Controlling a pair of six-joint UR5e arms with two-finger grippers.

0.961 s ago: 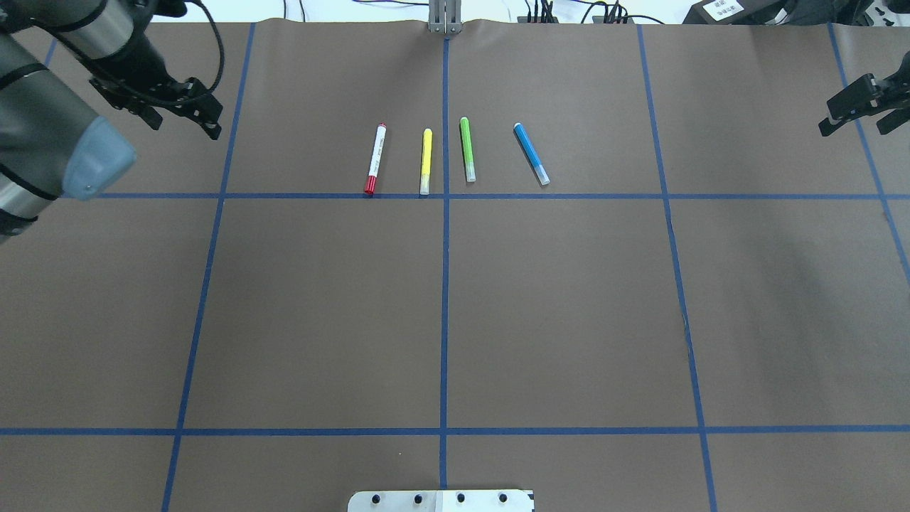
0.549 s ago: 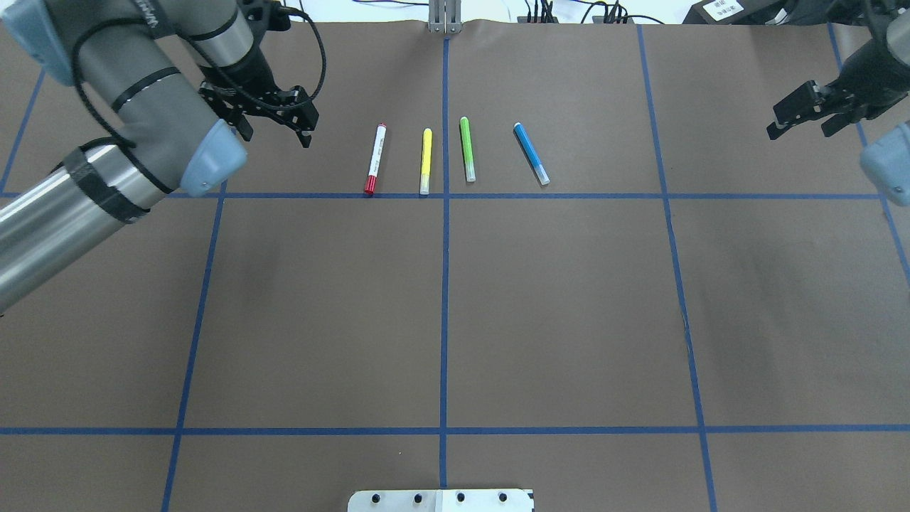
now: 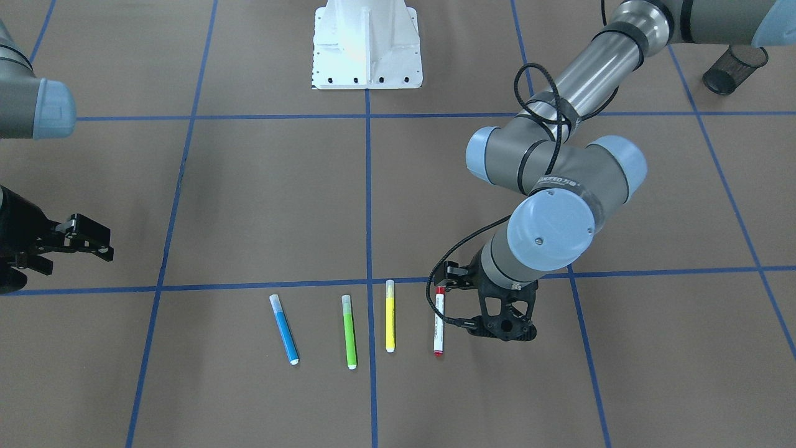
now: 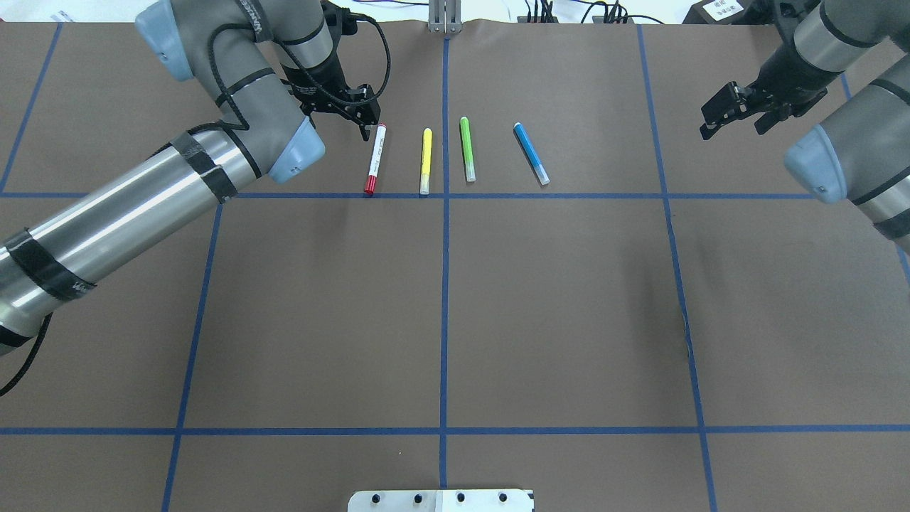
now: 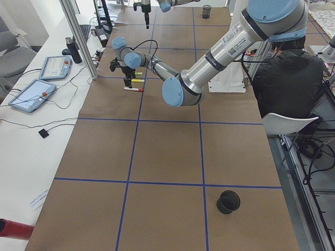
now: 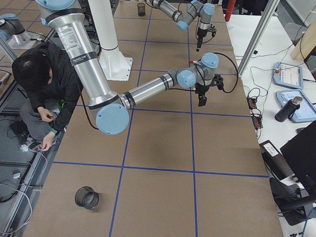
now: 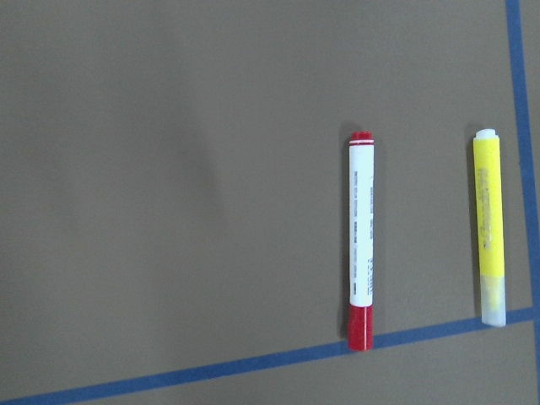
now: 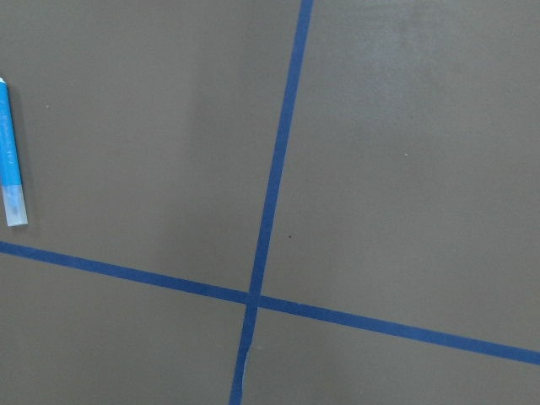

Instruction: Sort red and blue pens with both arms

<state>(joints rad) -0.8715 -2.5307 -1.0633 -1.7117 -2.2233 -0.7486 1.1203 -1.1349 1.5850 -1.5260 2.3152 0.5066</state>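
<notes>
Left black two-finger gripper [image 4: 345, 117], jaws spread, hovers just beside the white-barrelled, red-capped marker [image 4: 375, 159] — long axis fore-aft, cap toward the robot, touching a blue tape line [image 4: 320, 195]; slim yellow pen [image 4: 426, 161] alongside, brown paper cover [image 4: 284, 299] open leftward.

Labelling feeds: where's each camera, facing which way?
Front-facing: across table, facing robot; both arms, left arm by red pen.
Overhead: behind robot, looking forward; both arms.
Exterior left: table's left end; left arm nearest.
Exterior right: right end; right arm nearest.
Left wrist: down on red pen, yellow pen; no arm.
Right wrist: down on blue pen; no arm.
Shared: first two show four pens.
</notes>
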